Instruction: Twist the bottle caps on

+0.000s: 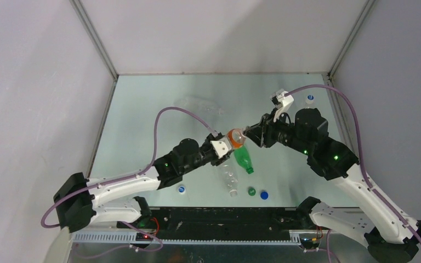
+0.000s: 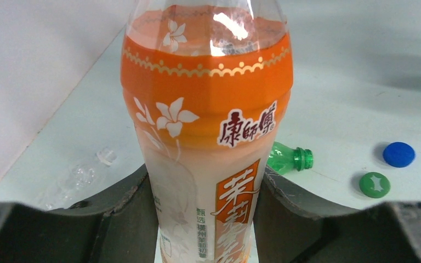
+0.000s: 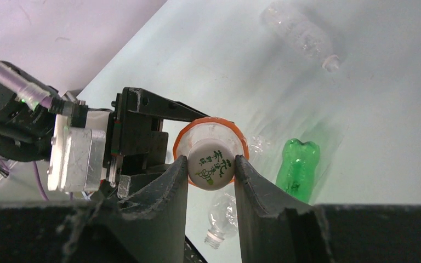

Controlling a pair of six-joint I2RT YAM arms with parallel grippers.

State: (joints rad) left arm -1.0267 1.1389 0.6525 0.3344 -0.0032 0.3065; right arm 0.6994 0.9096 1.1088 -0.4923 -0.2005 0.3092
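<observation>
My left gripper (image 1: 226, 144) is shut on the orange labelled bottle (image 1: 234, 136) and holds it above the table. In the left wrist view the bottle (image 2: 208, 109) fills the gap between the fingers (image 2: 137, 197). My right gripper (image 1: 248, 134) meets the bottle's mouth end-on. In the right wrist view it (image 3: 211, 163) is shut on a white cap with green print (image 3: 211, 171), which sits at the mouth of the orange bottle (image 3: 182, 138). A green bottle (image 1: 243, 159) and a clear bottle (image 1: 229, 178) lie uncapped below them.
Loose caps lie near the front edge: blue-and-white (image 1: 181, 189), green (image 1: 251, 191) and blue (image 1: 264, 194). Another clear bottle (image 1: 197, 104) lies at the back left. A white-and-blue cap (image 1: 309, 99) is at the back right. White walls enclose the table.
</observation>
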